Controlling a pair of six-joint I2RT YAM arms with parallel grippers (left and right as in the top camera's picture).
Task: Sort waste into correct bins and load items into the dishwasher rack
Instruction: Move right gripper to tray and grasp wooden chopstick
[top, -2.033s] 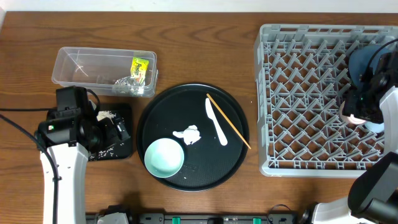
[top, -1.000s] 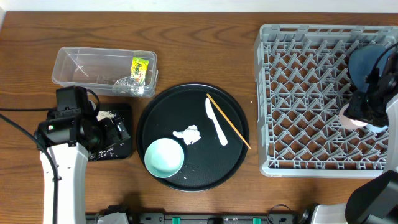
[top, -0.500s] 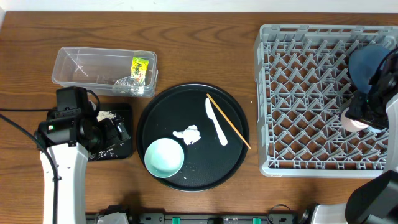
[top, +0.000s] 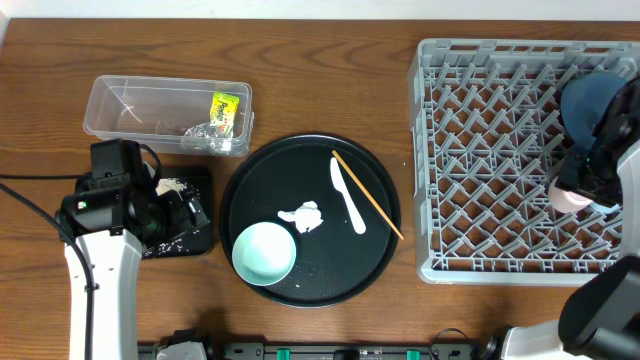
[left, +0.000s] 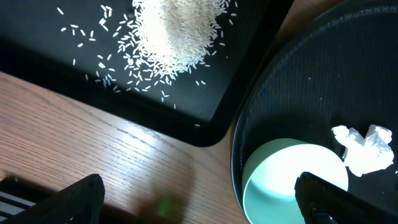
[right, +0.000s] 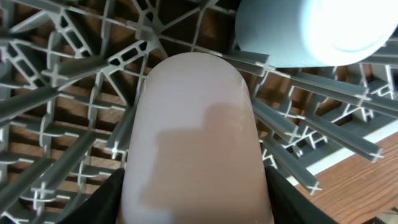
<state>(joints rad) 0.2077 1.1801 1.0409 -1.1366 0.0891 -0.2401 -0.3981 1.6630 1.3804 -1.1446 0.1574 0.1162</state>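
My right gripper (right: 196, 202) is shut on the pink cup (right: 196, 143), which lies on the pegs of the grey dishwasher rack (top: 480, 130) beside the light-blue cup (right: 311, 31). The overhead view shows the pink cup (top: 570, 196) at the rack's right edge, below the dark-blue bowl (top: 590, 105). My left gripper (left: 199, 208) is open over bare wood, between the black bin (left: 236, 93) with rice (left: 174, 31) and the mint-green bowl (left: 292, 180). The tissue (top: 302, 216), knife (top: 347, 197) and a chopstick (top: 367, 195) lie on the round tray (top: 330, 265).
The clear tub (top: 165, 115) at the back left holds the yellow-green packet (top: 227, 108) and a crumpled wrapper (top: 205, 135). The round tray sits between the black bin (top: 185, 238) and the rack.
The right gripper and the pink cup have shifted very slightly within the rack. The left arm has not moved.
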